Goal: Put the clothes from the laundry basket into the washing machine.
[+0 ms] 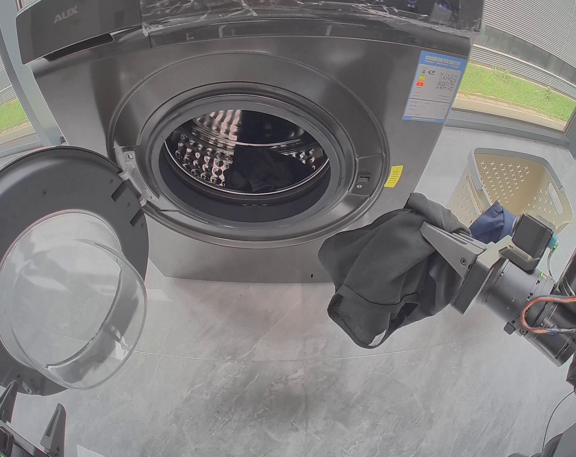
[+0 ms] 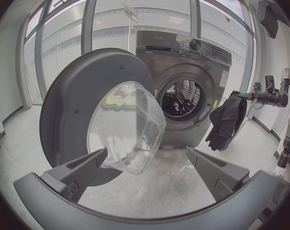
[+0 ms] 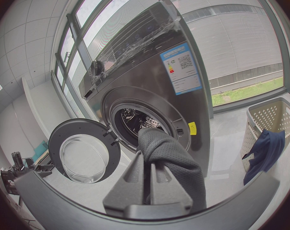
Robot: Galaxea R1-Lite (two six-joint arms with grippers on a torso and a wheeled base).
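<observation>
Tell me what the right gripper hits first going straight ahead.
Probably the drum opening of the washing machine, near its right rim; the dark garment in the right gripper may brush it first. Depth unclear.

Washing machine (image 1: 269, 65) of satin grey metal, glossy black panel (image 1: 78, 23) under crinkled clear film (image 1: 288, 1), shiny perforated steel drum (image 1: 205, 153), glossy clear door bowl (image 1: 66, 299); polished marble-look floor (image 1: 250, 382); matt dark grey cloth garment (image 1: 383, 268); at three o'clock, matt beige perforated plastic laundry basket (image 1: 520, 182) draped with soft blue cloth (image 1: 491, 222).

Grips a dark grey garment (image 1: 377, 268) in the grey wedge-fingered right tool (image 1: 428, 230); holds the left tool (image 2: 145, 150) low, fingers wide apart.
</observation>
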